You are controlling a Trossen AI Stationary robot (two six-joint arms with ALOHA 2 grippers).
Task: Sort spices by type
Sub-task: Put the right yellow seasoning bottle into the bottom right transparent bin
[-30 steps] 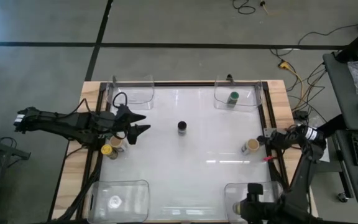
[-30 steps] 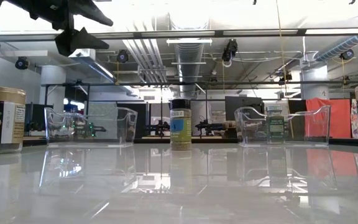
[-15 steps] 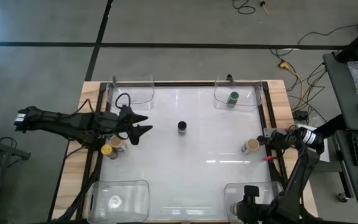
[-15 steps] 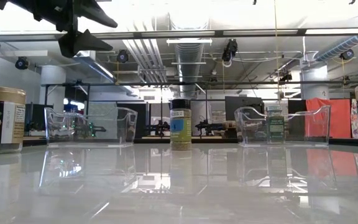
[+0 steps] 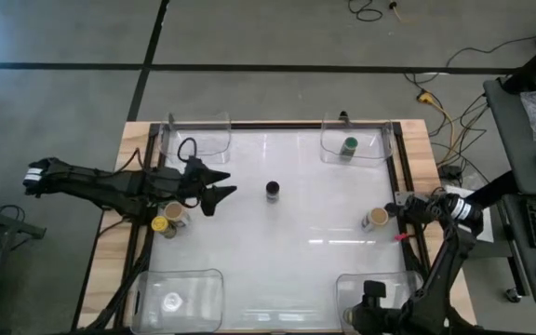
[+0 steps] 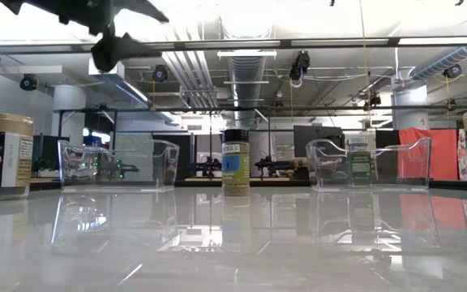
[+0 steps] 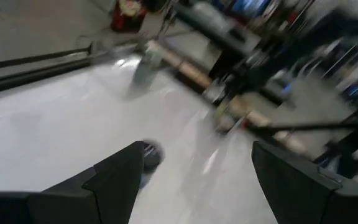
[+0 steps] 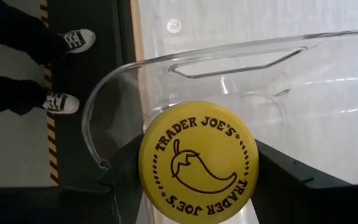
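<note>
- Broadly, the table is bare across its middle but for a black-lidded jar, so the left arm has free room; tubs occupy only the corners.
- The near right corner tub lies under the right gripper, which pinches a yellow-lidded jar; it should release only once inside the rim.
- The left gripper, fingers spread, hangs left of centre; it should straddle the central black-lidded jar squarely.

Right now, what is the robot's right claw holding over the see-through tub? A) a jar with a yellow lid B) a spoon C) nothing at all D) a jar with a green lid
A: in the right wrist view the right claw is shut on the yellow-lidded jar, held just above the clear tub.
</note>
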